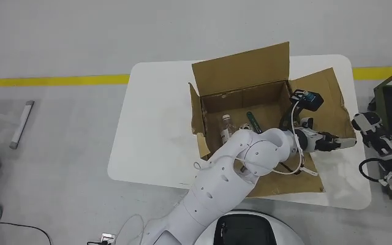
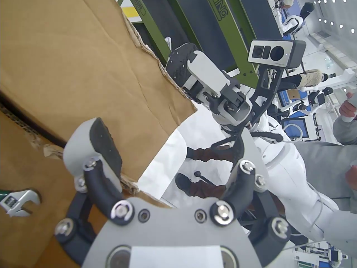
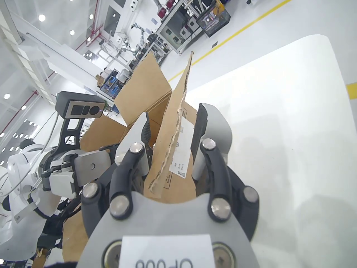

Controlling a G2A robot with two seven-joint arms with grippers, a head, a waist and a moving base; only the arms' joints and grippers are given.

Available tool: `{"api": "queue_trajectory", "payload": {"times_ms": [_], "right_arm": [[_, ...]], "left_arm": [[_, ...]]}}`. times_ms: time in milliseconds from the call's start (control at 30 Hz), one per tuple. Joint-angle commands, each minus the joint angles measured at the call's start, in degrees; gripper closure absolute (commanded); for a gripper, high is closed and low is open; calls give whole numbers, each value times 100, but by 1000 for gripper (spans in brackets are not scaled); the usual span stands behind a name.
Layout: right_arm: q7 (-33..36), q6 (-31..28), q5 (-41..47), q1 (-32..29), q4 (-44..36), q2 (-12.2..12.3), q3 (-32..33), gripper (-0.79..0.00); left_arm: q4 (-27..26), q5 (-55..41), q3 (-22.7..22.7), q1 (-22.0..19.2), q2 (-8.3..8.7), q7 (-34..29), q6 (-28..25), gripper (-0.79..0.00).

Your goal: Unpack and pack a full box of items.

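Observation:
An open cardboard box (image 1: pixel 245 76) stands on the white table (image 1: pixel 153 128) with its flaps spread. Inside lie a small clear bottle (image 1: pixel 226 125) and a green-handled wrench (image 1: pixel 253 121), whose jaw end (image 2: pixel 19 200) also shows in the left wrist view. My left gripper (image 1: pixel 343 143) (image 2: pixel 173 143) hovers open over the box's right flap (image 1: pixel 331 104), one pad (image 2: pixel 104 143) resting by the flap's torn corner. My right gripper (image 1: pixel 362 121) (image 3: pixel 174 129) (image 2: pixel 189 65) is open at that flap's outer edge (image 3: pixel 178 118), a finger on each side of the cardboard with a gap on both.
A green metal rack (image 1: pixel 384 98) (image 2: pixel 223 23) stands just right of the table, close behind the right gripper. The table's left half is bare white surface. A yellow line (image 1: pixel 61 80) crosses the floor, and a grey tube (image 1: pixel 20 124) lies on the floor far left.

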Motion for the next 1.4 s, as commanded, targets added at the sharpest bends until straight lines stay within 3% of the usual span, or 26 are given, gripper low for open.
{"api": "queue_trajectory", "payload": {"times_ms": [0,100,367,467,667,800,1067,1233,1367], "right_arm": [[117,16,-22,-14,-2,3,-22,-336],[219,80,-50,-13,22,5,-31,-286],[287,116,-68,-16,100,-8,-141,-268],[283,98,-1,-9,133,-17,-199,-6],[137,136,-11,-80,65,-37,-176,0],[-157,225,-44,-320,-150,-79,-168,0],[-648,361,-107,-991,-708,-180,-202,0],[-900,501,-124,-1308,-941,-236,-157,0],[-910,518,-196,-1480,-1053,-263,-130,0]], "left_arm": [[17,1,-11,-10,-4,-10,0,-785],[23,9,-24,-7,-9,2,14,-785],[6,26,-82,30,-8,-22,34,-785],[-19,55,-108,50,-2,-35,45,-785],[-177,422,-244,59,60,-112,113,-785],[-401,1028,-453,176,198,-434,105,-785],[-1487,2454,-1077,693,525,-1193,289,-785],[-2207,3747,-1423,900,725,-1802,82,-785],[-2675,4262,-1777,1145,833,-2123,56,-785]]}}
